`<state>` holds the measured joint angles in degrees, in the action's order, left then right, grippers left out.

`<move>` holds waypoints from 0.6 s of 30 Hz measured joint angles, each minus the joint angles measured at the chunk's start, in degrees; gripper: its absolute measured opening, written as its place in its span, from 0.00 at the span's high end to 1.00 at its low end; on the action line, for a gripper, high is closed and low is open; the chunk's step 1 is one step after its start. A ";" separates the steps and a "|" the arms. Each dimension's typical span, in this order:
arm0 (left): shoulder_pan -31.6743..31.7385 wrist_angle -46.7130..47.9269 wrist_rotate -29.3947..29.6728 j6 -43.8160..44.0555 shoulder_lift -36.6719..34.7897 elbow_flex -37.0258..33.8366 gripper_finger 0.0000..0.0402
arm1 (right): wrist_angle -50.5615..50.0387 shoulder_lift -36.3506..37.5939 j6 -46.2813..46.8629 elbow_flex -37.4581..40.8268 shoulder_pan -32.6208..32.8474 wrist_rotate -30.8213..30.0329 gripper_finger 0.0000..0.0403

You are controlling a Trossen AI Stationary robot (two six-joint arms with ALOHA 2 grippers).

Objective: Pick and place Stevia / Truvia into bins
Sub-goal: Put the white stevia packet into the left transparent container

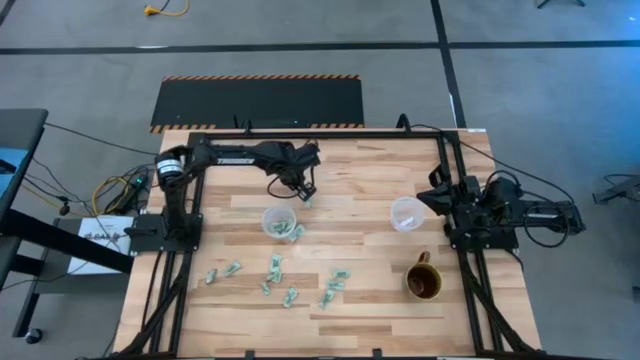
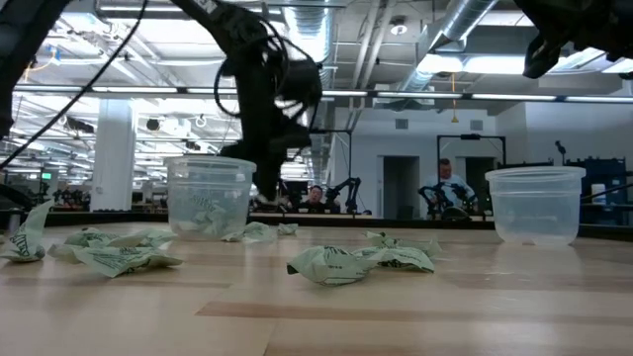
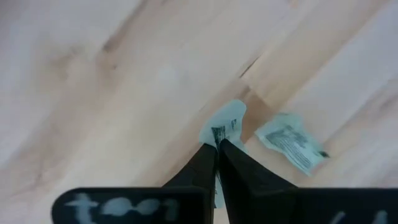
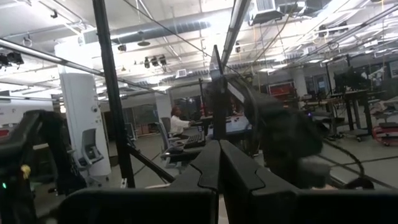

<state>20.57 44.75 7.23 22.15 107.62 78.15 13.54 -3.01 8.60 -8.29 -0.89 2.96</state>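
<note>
Pinched between the left gripper's (image 3: 217, 144) closed fingertips is one Stevia sachet (image 3: 225, 123), its free end sticking out past the tips over the bare table (image 3: 93, 74); a second sachet (image 3: 290, 140) lies just beside it. From above, the left gripper (image 1: 303, 190) stands just behind the nearer bin (image 1: 279, 222), which already holds sachets, so the carry looks short. Far off, the right gripper (image 4: 218, 144) waits closed and empty beside the other bin (image 1: 407, 213).

Black arms (image 1: 240, 155), dark claws, maybe white wrist lettering
</note>
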 joint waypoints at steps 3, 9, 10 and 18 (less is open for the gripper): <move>-0.90 0.93 1.45 0.27 -4.50 0.18 1.00 | 0.10 0.00 0.00 0.00 0.00 0.01 1.00; -5.96 5.18 2.28 2.11 -12.27 0.20 1.00 | 0.15 0.00 0.00 0.00 -0.02 0.00 1.00; -7.25 6.00 2.27 2.26 -13.36 0.20 1.00 | 0.15 0.00 0.00 0.00 0.00 0.00 1.00; -18.56 12.83 2.09 0.77 -16.36 0.20 1.00 | 0.13 0.00 0.00 0.00 -0.02 0.00 1.00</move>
<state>2.01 57.58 9.32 22.92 91.26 78.35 13.68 -3.01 8.60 -8.29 -0.91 2.97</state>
